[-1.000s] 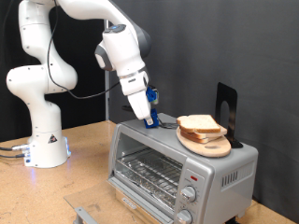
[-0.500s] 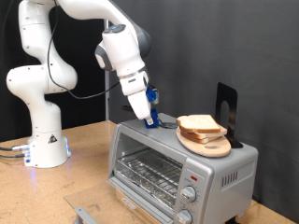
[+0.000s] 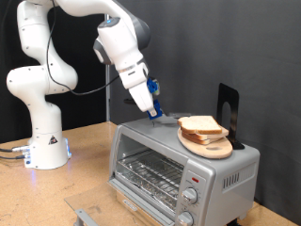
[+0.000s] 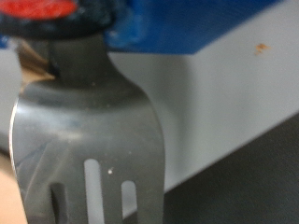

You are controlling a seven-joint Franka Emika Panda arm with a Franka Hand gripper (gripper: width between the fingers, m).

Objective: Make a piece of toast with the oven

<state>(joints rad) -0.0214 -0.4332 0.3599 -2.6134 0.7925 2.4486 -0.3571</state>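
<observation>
While above the oven [image 3: 179, 165] | tool [image 3: 153, 106] grasps spatula [image 4: 89, 131] | bread stack [image 3: 202, 127] beside

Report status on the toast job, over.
Gripper above the oven top, carrying a slotted metal spatula. Bread slices stacked on the round board atop the oven, untouched. Rack bare, nothing blocking.

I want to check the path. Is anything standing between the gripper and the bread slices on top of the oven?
Nothing visible. In the exterior view the gripper hangs above the oven top, to the left of the piece of toast stacked on the round wooden board, with open air between. The wrist view shows a slotted spatula.
</observation>
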